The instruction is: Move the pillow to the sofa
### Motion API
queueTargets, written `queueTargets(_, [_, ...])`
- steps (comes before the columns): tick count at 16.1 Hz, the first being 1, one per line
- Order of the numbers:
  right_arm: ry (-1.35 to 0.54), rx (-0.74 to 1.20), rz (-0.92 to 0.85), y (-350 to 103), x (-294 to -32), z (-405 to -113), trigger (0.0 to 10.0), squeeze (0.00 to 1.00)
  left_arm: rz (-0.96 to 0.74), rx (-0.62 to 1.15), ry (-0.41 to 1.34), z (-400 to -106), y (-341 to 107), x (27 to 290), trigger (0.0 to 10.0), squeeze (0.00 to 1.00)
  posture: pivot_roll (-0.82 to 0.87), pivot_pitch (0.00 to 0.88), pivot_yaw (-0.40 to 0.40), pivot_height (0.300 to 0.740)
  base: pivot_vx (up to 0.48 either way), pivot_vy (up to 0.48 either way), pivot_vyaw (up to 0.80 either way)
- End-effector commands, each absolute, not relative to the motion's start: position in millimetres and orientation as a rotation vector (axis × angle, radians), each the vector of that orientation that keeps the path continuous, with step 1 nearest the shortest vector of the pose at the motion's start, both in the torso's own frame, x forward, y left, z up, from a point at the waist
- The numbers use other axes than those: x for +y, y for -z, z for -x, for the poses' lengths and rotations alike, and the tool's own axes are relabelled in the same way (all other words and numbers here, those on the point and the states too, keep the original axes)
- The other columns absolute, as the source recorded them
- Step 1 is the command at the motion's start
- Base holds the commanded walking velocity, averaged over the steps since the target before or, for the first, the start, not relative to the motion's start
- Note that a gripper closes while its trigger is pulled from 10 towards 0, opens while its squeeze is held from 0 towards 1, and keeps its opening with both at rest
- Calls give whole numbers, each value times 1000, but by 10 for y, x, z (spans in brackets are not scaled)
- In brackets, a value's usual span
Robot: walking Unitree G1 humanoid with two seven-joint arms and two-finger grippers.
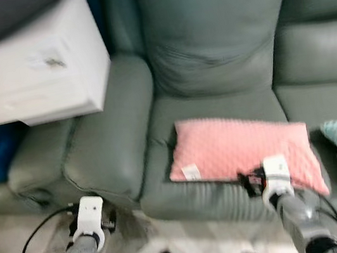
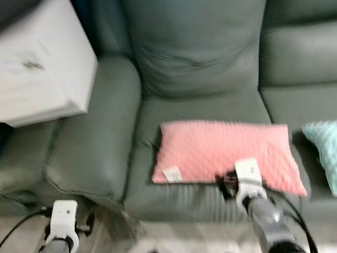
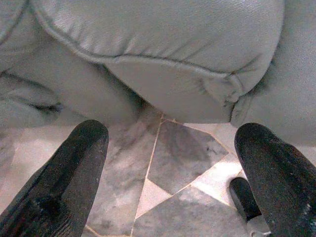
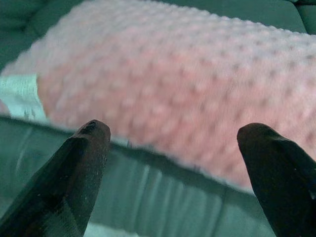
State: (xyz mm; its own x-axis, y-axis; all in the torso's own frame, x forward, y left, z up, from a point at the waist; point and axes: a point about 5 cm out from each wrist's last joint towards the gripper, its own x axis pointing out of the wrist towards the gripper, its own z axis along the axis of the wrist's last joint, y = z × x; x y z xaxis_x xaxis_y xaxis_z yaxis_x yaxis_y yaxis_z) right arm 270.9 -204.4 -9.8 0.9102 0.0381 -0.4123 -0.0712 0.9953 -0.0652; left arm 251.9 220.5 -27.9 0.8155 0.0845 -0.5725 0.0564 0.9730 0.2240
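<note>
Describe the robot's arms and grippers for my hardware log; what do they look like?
Both arms are silver-grey tubes with white wrist blocks. Black cables loop off the left arm. The right gripper and left gripper each have two long, rounded black fingers.

2 silver arms w/ white wrist blocks; black cable loops behind left gripper point(image 3: 168, 163); right gripper point(image 4: 173, 148) fingers black, tapered, seemingly matte.

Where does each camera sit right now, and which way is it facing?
Head eyes: look forward and down at the grey sofa with the pink pillow on its seat; both silver arms show below.
Left wrist: faces the sofa's base and tiled floor, jaws open.
Right wrist: faces the pillow's edge, jaws open.
Shared: the pillow and sofa.
</note>
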Motion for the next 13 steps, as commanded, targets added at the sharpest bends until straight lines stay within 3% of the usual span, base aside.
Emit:
queueTargets(1, [-61, 514, 106, 247, -2061, -2562, 10000, 0, -273, 694, -40, -2394, 372, 2317, 10000, 0, -151, 0, 60, 740, 0, 0, 0])
queueTargets(8, [-20, 755, 176, 552, -2174, -2198, 10000, 0, -329, 867, -82, -2072, 596, 2415, 10000, 0, -164, 0, 59, 740, 0, 0, 0])
queueTargets(13, [14, 863, 157, 676, -2182, -2022, 10000, 0, -359, 882, -43, -2052, 601, 2442, 10000, 0, -143, 0, 75, 740, 0, 0, 0])
